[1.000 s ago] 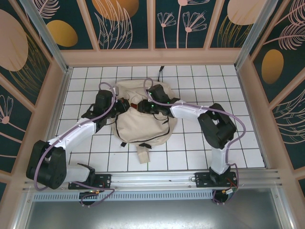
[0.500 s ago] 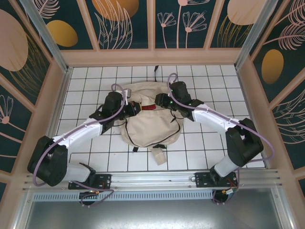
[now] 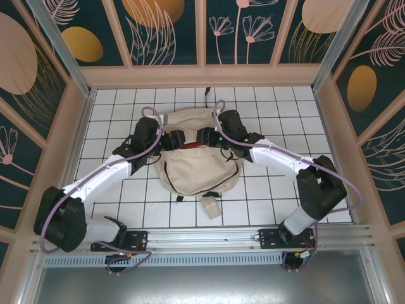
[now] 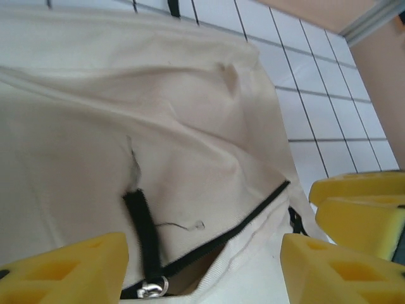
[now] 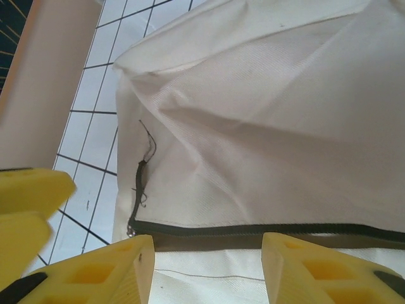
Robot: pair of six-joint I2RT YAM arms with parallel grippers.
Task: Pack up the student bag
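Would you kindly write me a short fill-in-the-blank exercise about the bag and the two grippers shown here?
1. The large beige soft fabric backpack lies on a table covered in white square ____.
2. The fingers of the left gripper and the right gripper are ____ in colour.
3. Both grippers' jaws stand ____, with fabric showing in the gap.
4. The backpack's zipper line is ____, not beige.

Missing words: tiles; yellow; open; black.

student bag (image 3: 199, 170) shifted left, right tool (image 3: 207, 137) moved inward toward left tool (image 3: 175, 139)
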